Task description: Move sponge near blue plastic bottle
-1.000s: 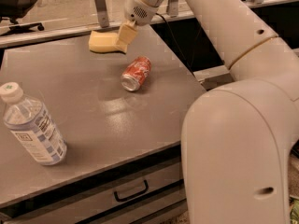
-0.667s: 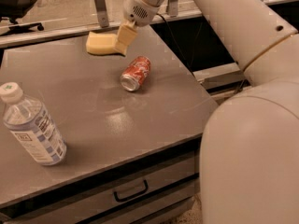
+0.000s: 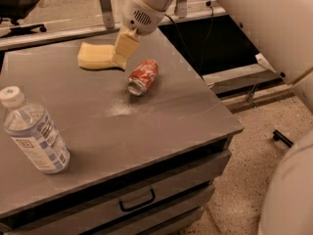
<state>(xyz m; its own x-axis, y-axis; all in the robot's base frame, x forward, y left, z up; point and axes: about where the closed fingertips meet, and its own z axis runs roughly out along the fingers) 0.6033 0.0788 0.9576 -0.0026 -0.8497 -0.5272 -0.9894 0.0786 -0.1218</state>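
Camera view looks down on a grey metal cabinet top [image 3: 166, 116], matte and lightly scuffed, with a pale sheen near its middle. Its front shows a drawer with a dark handle [image 3: 137, 202]. Around it lies a speckled floor [image 3: 244, 160], and a black office chair [image 3: 19, 4] stands at the far left beyond a low rail.

The white arm [image 3: 146, 1] reaches in from the upper right. The gripper [image 3: 124, 50] sits at the far side of the top, and its yellowish fingers are closed on the right end of the sponge [image 3: 95, 58]. The sponge is pale yellow and is held up above the surface, stretching left from the claw. A red soda can [image 3: 143, 77] lies on its side just beside the gripper, nearer the camera and apart from the sponge. The blue plastic bottle [image 3: 34, 133] stands upright at the near left corner, white cap [image 3: 11, 96] pointing up, well apart from the sponge.

Compared with a second ago, the gripper and sponge have shifted together a little to the left and towards the camera, so somewhat closer to the bottle. The can and bottle have not moved. The robot's white body [image 3: 293, 195], which filled the lower right before, now shows only at the right edge
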